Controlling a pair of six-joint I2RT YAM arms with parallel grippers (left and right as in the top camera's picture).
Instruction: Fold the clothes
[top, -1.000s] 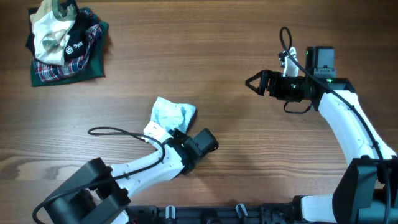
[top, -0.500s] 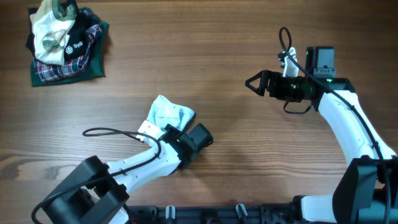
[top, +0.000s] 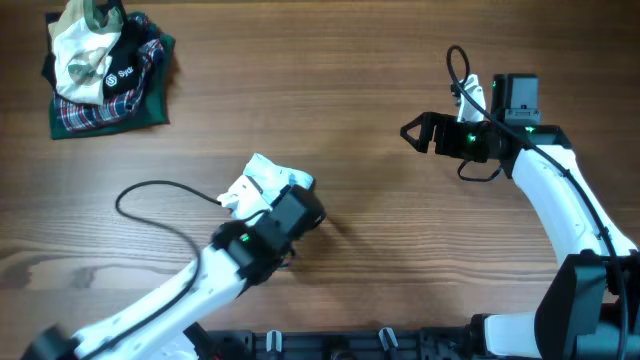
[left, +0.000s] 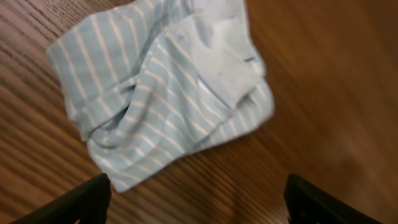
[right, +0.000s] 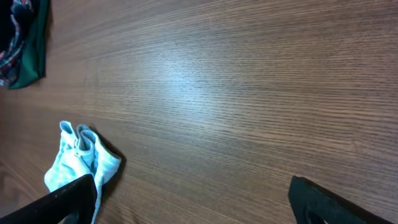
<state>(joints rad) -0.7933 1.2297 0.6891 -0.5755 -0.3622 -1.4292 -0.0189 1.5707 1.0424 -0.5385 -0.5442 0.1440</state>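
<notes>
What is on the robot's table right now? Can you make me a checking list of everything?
Surface: brown wood-grain table, no spills seen.
Job's things: pale blue-and-white garment lying bunched on the table, free of both grippers.
Clutter: pile of clothes in the far left corner, on a dark green cloth.
Grippers: left gripper open above the garment, holding nothing; right gripper open and empty, off to the right.
Cables: black cable looping on the table by the left arm; cable loop on the right arm.
Surroundings: nothing seen.

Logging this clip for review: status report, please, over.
Left pincer open, holding nothing. Right pincer open, empty. Pale blue garment loosely bunched on table. Nothing in the way.
</notes>
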